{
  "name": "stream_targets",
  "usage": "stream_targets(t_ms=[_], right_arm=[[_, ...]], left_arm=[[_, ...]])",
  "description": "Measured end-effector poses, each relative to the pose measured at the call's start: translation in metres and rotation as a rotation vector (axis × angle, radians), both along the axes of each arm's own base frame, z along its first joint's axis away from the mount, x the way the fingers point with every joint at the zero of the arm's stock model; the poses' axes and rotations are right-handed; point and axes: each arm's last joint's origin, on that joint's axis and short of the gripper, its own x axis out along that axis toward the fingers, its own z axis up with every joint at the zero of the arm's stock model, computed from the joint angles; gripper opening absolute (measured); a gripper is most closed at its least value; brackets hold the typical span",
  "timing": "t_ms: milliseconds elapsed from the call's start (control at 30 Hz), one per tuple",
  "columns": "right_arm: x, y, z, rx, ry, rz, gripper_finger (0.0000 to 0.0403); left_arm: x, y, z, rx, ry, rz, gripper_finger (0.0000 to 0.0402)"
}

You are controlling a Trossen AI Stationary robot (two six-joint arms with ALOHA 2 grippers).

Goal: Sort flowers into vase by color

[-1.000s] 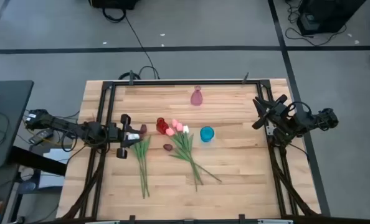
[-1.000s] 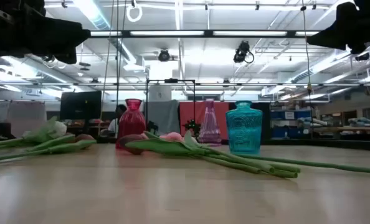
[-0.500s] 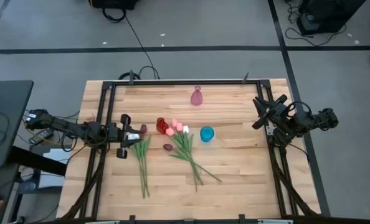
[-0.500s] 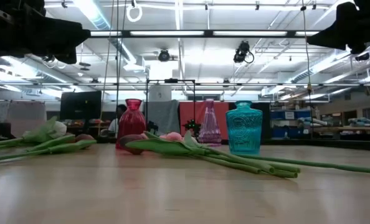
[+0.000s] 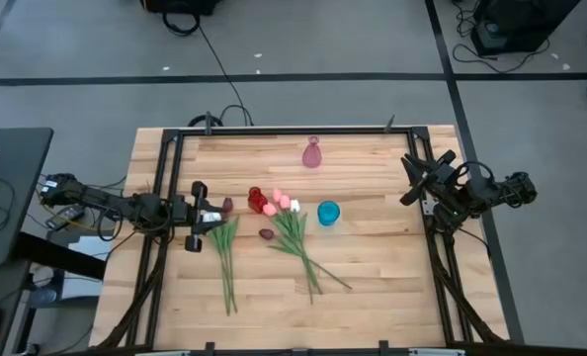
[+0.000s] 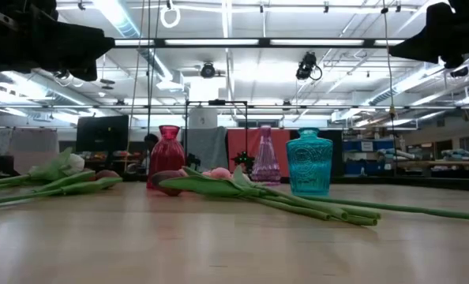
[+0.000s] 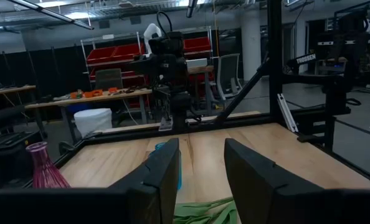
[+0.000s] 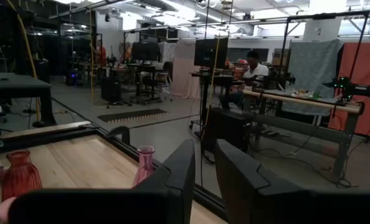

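Flowers [image 5: 226, 242] just beside open left claw [image 5: 204, 217], untouched.

Flowers [image 5: 298, 237] flat on table [image 5: 373, 267], two loose bunches, stems splayed

"TROSSEN" on the far arm's [image 7: 309, 60] link, left wrist view.

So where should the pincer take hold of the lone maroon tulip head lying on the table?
Take the lone maroon tulip head across its narrow width, from straight above. It lies flat on the table with its stem running to the right, and the pink heads sit apart from it.
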Motion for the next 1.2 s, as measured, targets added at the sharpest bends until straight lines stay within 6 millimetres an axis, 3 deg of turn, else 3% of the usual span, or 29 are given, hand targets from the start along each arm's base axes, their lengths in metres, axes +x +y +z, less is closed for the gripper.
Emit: stream_targets(t_ms=[767,1200], right_arm=[[0.000,0.000,0.000,0.000,0.000,0.000,0.0075],[0.000,0.000,0.000,0.000,0.000,0.000,0.0075]], left_arm=[[0.000,0.000,0.001,-0.012,-0.006,-0.002,0.0132],[-0.004,0.002,0.018,-0.111,-0.187,0.010,0.0132]])
